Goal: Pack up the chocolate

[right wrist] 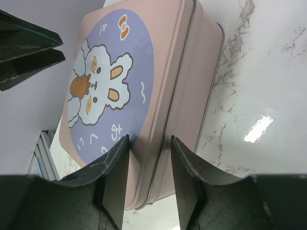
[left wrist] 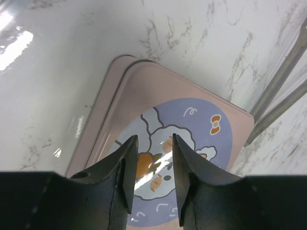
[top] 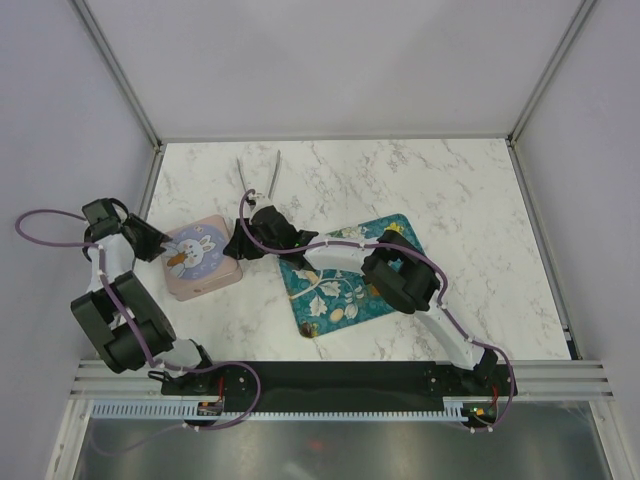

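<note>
Nearest to the arm bases, the chocolate (top: 337,313) lies on the teal tray (top: 303,300), a few pale printed leaves at its near corner; the right arm hides the rest. Farther in stands the pink tin (top: 205,290), its lid (top: 200,255) on. The right gripper (right wrist: 149,143) has its jaws half apart astride the lid's edge; whether they press it cannot be told. The left gripper (left wrist: 153,143) hovers over the lid, jaws a little apart, holding nothing. If the right one pulls on one side only, the lid may jam or the tin may slide, because nothing holds it down. The tongs (top: 258,172) lie farthest.
</note>
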Controlling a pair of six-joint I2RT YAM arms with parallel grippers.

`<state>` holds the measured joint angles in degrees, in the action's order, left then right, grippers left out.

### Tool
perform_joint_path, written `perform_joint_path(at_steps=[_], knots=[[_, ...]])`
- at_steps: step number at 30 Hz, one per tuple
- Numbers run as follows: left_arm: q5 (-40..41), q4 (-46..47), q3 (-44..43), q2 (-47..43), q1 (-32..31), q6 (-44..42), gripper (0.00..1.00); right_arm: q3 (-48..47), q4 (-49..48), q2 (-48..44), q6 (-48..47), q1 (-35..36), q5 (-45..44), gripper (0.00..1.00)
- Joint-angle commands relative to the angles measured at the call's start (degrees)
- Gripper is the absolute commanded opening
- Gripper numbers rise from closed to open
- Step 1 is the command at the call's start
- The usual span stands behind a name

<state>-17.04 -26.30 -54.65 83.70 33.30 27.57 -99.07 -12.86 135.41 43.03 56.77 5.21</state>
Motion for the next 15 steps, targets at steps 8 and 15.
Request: perform_joint_path(at_steps=[8,15], knots=[[4.0,-1.3,-2.0,0.8,0.0,-1.7,0.40,2.7,2.1,0.1,1.6,-0.3,-0.4,0.43],[2.9,-0.2,-1.2,4.9,0.0,-1.1,0.36,8.8,-2.6,1.2,6.0,-0.4,2.6,0.36]])
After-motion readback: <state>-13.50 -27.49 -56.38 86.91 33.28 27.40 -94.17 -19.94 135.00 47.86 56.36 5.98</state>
